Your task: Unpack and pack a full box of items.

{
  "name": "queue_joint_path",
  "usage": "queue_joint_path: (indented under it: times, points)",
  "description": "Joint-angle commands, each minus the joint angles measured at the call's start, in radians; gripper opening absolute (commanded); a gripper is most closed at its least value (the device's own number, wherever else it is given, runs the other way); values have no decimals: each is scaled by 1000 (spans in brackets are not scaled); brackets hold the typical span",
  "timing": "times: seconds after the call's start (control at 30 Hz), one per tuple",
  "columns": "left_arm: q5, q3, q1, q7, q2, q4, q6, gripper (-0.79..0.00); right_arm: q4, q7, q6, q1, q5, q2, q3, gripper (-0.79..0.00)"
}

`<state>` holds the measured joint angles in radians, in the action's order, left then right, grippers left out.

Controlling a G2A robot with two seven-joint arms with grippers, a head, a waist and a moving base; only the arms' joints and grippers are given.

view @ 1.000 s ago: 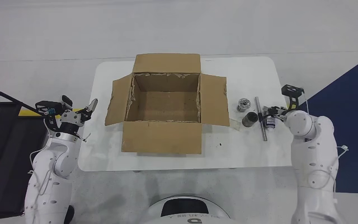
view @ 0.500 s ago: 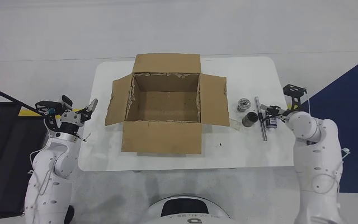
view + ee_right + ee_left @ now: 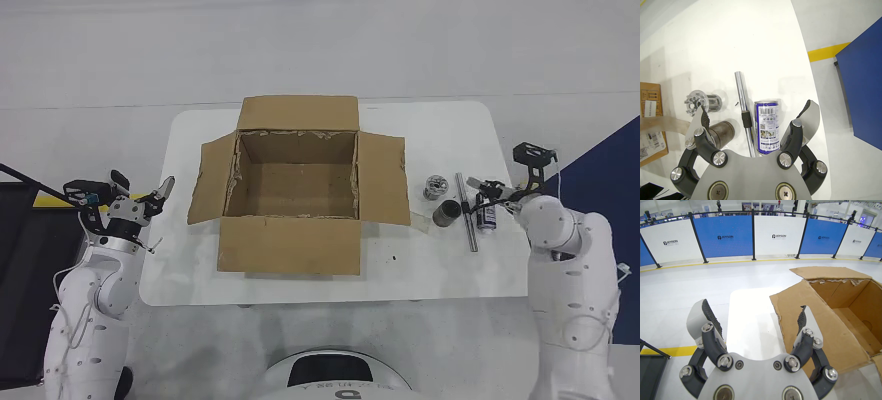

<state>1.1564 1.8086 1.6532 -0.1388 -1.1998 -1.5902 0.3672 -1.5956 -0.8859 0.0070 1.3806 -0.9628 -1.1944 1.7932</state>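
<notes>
The right gripper (image 3: 756,109) hangs over the table (image 3: 772,47) with its fingers spread wide. A blue can (image 3: 767,130) lies on its side between them, touching neither pad, with a chrome rod (image 3: 743,94) just beside it. By the far finger are a dark metal cylinder (image 3: 723,131) and a toothed grey hub (image 3: 700,103). The left gripper (image 3: 754,308) is also wide open and holds nothing — the open cardboard box (image 3: 829,332), flaps folded out, stands just beside one finger.
</notes>
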Motion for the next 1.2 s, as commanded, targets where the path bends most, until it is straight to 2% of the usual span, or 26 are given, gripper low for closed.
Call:
queue_joint_path:
  times: [0.0,0.2,0.37,0.47,0.6,1.03,1.17]
  points:
    - [0,0,0,0,0,0,0,0,-67,51,-5,31,38,-3,2,0]
    - [0,0,0,0,0,0,0,0,-304,177,-130,128,125,-11,-68,0]
    - [0,0,0,0,0,0,0,0,-390,174,-167,71,82,-16,-224,0]
    - [0,0,0,0,0,0,0,0,-376,141,-172,-16,76,-23,-335,0]
    - [0,0,0,0,0,0,0,0,-292,89,-148,-162,106,-39,-479,0]
    - [0,0,0,0,0,0,0,0,-285,85,-153,-162,116,-39,-486,0]
    - [0,0,0,0,0,0,0,0,-183,-17,-209,-293,130,-49,-586,0]
